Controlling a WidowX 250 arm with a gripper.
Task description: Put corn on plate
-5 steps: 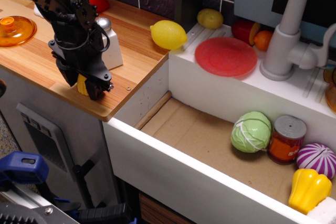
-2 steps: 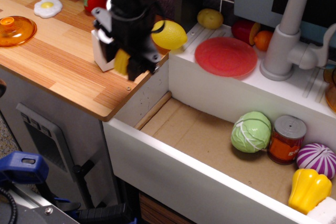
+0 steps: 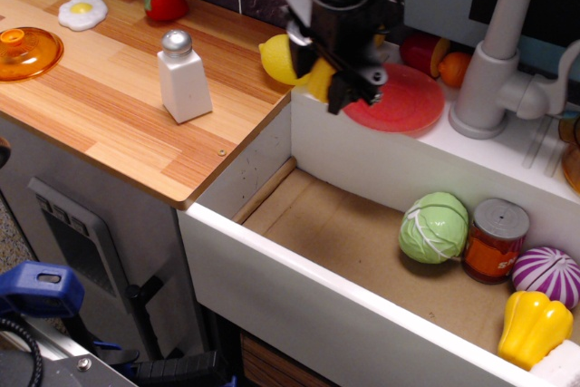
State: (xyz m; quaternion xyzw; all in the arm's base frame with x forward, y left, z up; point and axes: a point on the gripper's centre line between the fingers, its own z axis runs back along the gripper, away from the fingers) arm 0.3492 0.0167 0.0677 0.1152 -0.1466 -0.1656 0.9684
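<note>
- The hand [image 3: 337,86] has moved right since the earlier frames: a second ago it hung over the near edge of the wooden tabletop [image 3: 118,124], then beside the salt shaker [image 3: 182,77]; now it hangs at the left rim of the red plate [image 3: 399,101].
- The hand is clenched on the corn [image 3: 319,79], which shows as a yellow patch between its dark fingers, lifted above the white ledge just left of the plate.
- The corn has travelled with the hand the whole way and is not yet resting on the plate.
- The salt shaker, hidden behind the hand a moment ago, now stands in plain view well to the hand's left.
- The lemon [image 3: 277,57] sits just left of the hand, partly covered by it.
- The fried egg [image 3: 82,13], strawberry [image 3: 166,1] and orange lid [image 3: 25,50] lie far to the hand's left, unmoved.
- Below and right of the hand, in the sink, the cabbage [image 3: 434,227], can [image 3: 496,239], purple onion [image 3: 546,275] and yellow pepper [image 3: 531,327] stay where they were.
</note>
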